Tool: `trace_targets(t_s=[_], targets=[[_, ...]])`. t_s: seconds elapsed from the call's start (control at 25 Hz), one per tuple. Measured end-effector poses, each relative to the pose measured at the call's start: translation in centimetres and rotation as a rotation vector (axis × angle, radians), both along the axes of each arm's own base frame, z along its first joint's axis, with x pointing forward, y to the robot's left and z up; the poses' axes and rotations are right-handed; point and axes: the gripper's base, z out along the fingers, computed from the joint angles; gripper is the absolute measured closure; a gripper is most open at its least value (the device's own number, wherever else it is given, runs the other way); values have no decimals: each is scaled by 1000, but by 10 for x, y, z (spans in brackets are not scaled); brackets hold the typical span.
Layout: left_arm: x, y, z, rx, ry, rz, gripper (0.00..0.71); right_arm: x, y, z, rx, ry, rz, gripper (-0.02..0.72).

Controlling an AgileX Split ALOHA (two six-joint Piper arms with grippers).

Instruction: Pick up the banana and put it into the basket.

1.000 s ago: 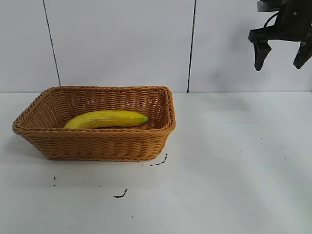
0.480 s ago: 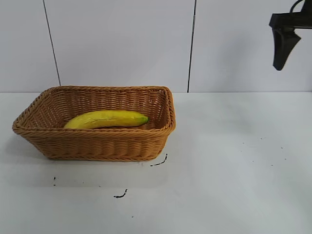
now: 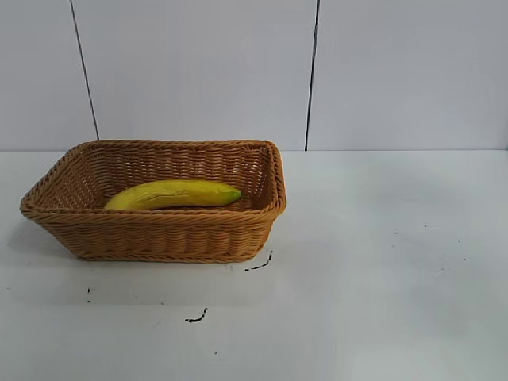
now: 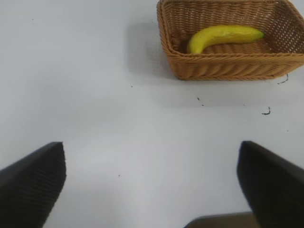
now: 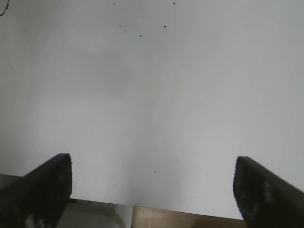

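Banana [image 3: 173, 194]: lies inside the basket [image 3: 171, 237], lengthwise on its floor, green tip toward the basket's right wall. It touches no pincer.
Basket: sits on the table [image 3: 381, 262]; a few dark specks mark the table just in front of it.
Left pincer [image 4: 151, 178]: mine, fingers spread wide, nothing between them. It hangs over bare table well apart from the basket, which shows far off in its wrist view.
Right pincer [image 5: 153, 183]: mine, fingers wide apart, holding nothing. Only bare table lies under it, and the basket is not in its wrist view.
Exterior view: neither arm shows.
Step in hand: I judge the placing done; what is left is parking. To do it well I keep both pincers high and away from the basket, so the rim is not nudged.
Edges: the table's edge shows close beneath both pincers in the wrist views.
Open room: wide bare table to the right of the basket and in front of it.
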Motion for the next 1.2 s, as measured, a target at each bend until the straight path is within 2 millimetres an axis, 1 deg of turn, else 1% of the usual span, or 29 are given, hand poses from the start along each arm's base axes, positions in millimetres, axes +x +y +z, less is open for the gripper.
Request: trace_targets(t_s=[0.12,0.2,0.32,0.64,0.76,1.2], targets=[[0,0,0,0,0,0,15,-27,0,-20,0,-73,0,48],[0,0,0,0,0,0,15,-41,0,-31,1,-107,-1,48],[0,0,0,0,0,0,15,-58,1,-28,1,-225,-3,48],[0,0,0,0,0,0,15,-92,1,-24,0,-456,-3,48],[0,0,0,0,0,0,15,-97,1,-24,1,-482,-3,48],[0,0,0,0,0,0,15,-97,1,-24,1,-483,-3,48]])
